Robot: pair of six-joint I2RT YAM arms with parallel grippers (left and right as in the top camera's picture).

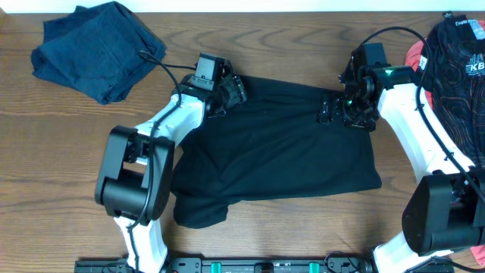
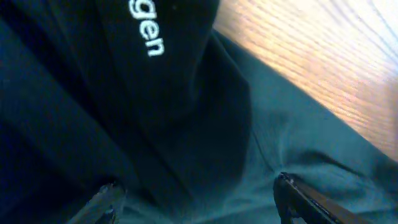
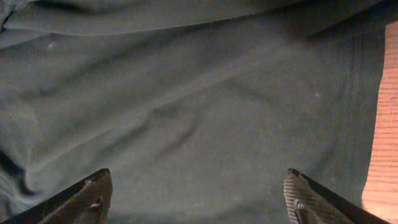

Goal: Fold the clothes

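A black garment (image 1: pixel 280 152) lies spread across the middle of the table, with a sleeve hanging out at the lower left. My left gripper (image 1: pixel 231 91) is open at its top left edge; the left wrist view shows the fingers (image 2: pixel 196 193) wide apart over dark cloth (image 2: pixel 186 124) with white lettering (image 2: pixel 148 36). My right gripper (image 1: pixel 333 110) is open at the top right part; the right wrist view shows both fingertips (image 3: pixel 198 186) spread well above the fabric (image 3: pixel 186 106). Neither holds anything.
A crumpled navy garment (image 1: pixel 95 49) lies at the back left. A black garment with red lines (image 1: pixel 462 83) over a coral-pink one (image 1: pixel 413 57) lies at the right edge. Bare wood table (image 1: pixel 53 152) shows at the left and along the front.
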